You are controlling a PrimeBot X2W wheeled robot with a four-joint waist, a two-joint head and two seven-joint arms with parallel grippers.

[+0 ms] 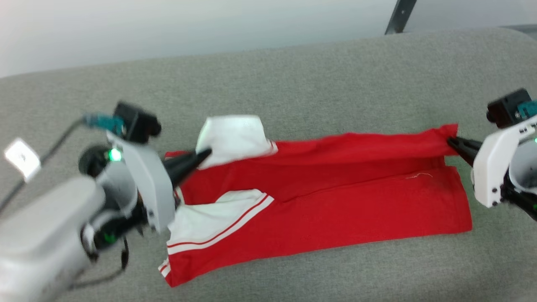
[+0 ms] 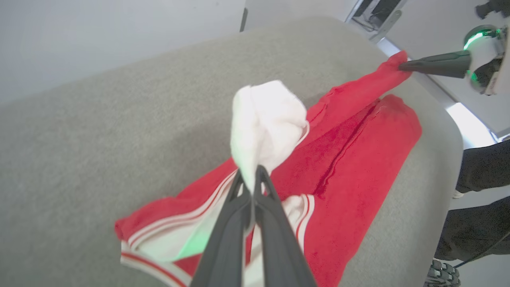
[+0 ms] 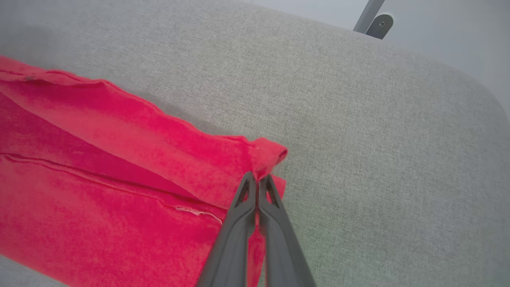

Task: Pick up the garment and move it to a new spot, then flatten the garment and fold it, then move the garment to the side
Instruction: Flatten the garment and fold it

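Observation:
The garment [image 1: 335, 197] is a red shirt with white, red-striped sleeves, lying lengthwise on the grey table [image 1: 293, 84], back side up with no lettering showing. My left gripper [image 1: 206, 153] is shut on the far white sleeve [image 1: 235, 138], holding it lifted over the red body; the left wrist view has the sleeve [image 2: 267, 123] bunched above my closed gripper [image 2: 252, 175]. My right gripper [image 1: 449, 141] is shut on the far hem corner [image 1: 449, 131], raised off the table; the right wrist view shows that corner [image 3: 267, 155] pinched by the gripper [image 3: 257, 178].
The grey fabric-covered table has a rounded far edge, and a dark metal post [image 1: 400, 16] stands behind it. A person's dark-clad legs [image 2: 478, 199] and shoe [image 2: 442, 275] are beside the table's end in the left wrist view.

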